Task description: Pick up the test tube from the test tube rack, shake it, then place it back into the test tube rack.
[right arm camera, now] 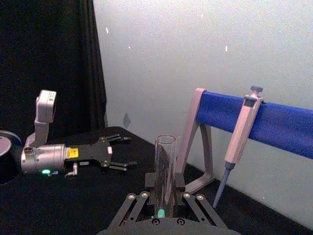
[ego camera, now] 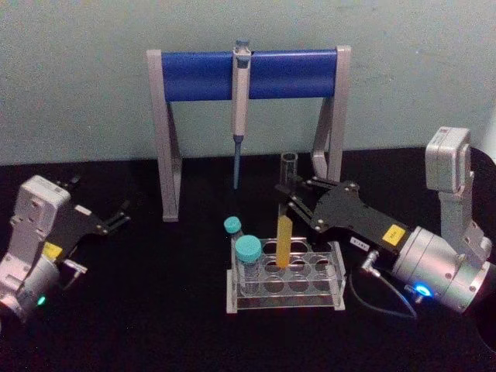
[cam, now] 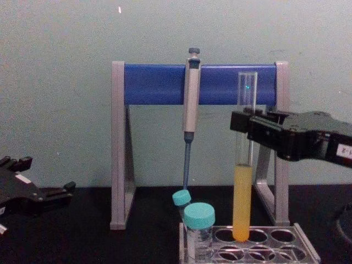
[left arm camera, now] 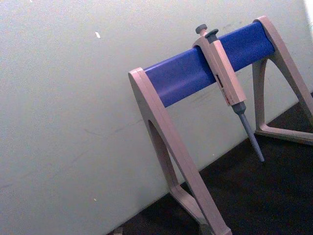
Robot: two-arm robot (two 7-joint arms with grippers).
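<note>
Black tabletop [ego camera: 155,325], pale wall [ego camera: 77,77]: right gripper [ego camera: 287,199] clamped on the test tube [ego camera: 284,236].
Head view: the tube hangs upright above the test tube rack [ego camera: 283,304], 6 o'clock from the pipette stand [ego camera: 167,155]; the right gripper reaches in from 3 o'clock, fingers closed above the yellow liquid. The left gripper [ego camera: 116,219] rests at 9 o'clock of the rack, fingers spread, holding nothing. Chest view: the tube's rounded end hangs above the rack, at 3 o'clock of two teal-capped tubes [cam: 199,220]. Right wrist view: the tube's open rim rises between the fingers. Left wrist view: a pipette [left arm camera: 227,83] hangs on the stand's blue bar.
</note>
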